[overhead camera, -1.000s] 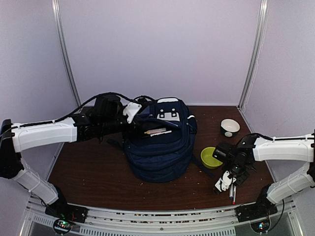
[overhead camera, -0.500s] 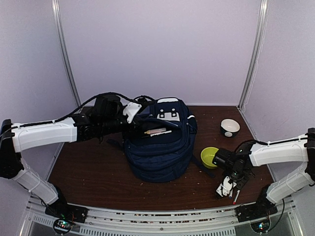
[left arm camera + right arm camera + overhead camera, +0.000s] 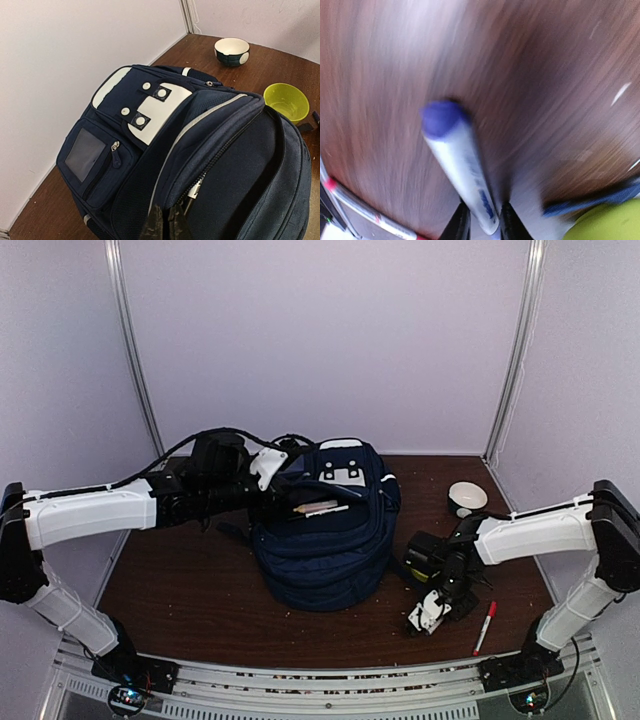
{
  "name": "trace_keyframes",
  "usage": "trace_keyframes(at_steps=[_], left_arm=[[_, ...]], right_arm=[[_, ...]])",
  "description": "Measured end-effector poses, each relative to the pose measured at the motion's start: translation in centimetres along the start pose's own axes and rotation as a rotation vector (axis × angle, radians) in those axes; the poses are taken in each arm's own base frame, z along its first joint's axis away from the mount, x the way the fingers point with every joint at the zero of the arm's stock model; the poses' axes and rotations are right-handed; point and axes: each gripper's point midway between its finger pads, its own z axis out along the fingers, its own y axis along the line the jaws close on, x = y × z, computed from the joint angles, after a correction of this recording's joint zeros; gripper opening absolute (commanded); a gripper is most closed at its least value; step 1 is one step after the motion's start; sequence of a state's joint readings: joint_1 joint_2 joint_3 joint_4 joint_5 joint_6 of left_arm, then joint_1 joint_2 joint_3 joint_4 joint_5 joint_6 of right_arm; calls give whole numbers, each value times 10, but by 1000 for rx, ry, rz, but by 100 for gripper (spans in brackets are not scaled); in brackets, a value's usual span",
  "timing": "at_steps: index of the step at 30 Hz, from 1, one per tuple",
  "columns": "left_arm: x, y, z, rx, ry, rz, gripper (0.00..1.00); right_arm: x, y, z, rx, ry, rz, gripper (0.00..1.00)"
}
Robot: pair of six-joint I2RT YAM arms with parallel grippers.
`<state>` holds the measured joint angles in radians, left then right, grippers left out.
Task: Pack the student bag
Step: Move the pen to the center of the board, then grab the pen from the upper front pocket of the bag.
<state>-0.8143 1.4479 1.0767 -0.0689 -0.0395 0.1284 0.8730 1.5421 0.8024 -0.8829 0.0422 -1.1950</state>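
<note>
Right gripper (image 3: pixel 430 612), low near the front edge of the table (image 3: pixel 180 590), is clamped on a blue-capped white marker (image 3: pixel 462 170); a red marker (image 3: pixel 485 625) lies nearby. Mid-table stands the navy student bag (image 3: pixel 325 550), the edge of its opening pinched tight by the left gripper (image 3: pixel 165 226). Beyond sit a lime bowl (image 3: pixel 286 101) and a dark bowl (image 3: pixel 466 498).

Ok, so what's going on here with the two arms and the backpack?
Two robot arms are packing the student bag, which stands mid-table. The left arm's fingers are pinched on the edge of the bag's open compartment, holding it up. The right arm's fingers grip a blue-capped marker beside the bag; it is not inside yet. A red marker lies on the table, and a green bowl and a dark bowl stand to the right.
</note>
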Motion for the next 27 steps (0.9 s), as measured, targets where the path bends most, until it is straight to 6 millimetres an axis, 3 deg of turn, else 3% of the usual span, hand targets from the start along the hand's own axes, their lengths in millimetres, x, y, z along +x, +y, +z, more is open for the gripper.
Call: trace_keyframes(at_steps=[8,11,15,23,25,27], left_arm=[[0,0,-2,-1,-1,0,0],[-1,1,-4,-2,-3,0,0],[-2,1,-4,-3,-4,0,0],[-1,5,-4,2,-13,-27,0],[0,6,-4,4,-13,-32,0],[-1,5,-4,8,-16,-35,0]], right_arm=[[-54,-21,-12,-31,-138,63,8],[-74,-36,-30,-27,-211,99,8],[-97,-76,-83,71,-323,143,7],[-120,-162,-220,412,-531,169,5],[-122,-181,-241,496,-547,176,5],[-123,-200,-249,565,-540,189,5]])
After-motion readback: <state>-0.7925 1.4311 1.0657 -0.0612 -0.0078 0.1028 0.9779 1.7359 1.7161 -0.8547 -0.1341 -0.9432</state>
